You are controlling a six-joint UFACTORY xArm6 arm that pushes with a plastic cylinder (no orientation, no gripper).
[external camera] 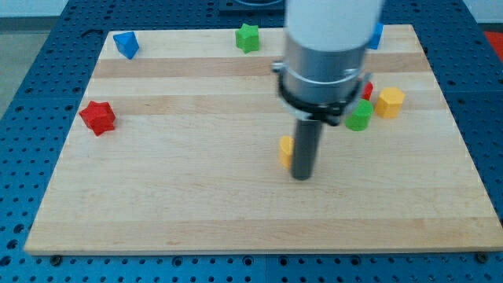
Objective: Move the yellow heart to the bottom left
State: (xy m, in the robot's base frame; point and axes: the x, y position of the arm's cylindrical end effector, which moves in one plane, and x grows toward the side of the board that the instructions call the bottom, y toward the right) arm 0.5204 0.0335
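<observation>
From the one camera, the rod's tip rests near the middle of the surface, just right of the yellow heart, which it half hides. There are no fingers, and nothing is held. A red star sits at the left edge, and a green block and yellow block lie to the right.

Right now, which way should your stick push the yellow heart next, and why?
Probably toward the view's bottom left. My tip sits right beside the small yellow heart block, on its right, and the pale wooden board looks open that way, so a short nudge should start it there.
</observation>
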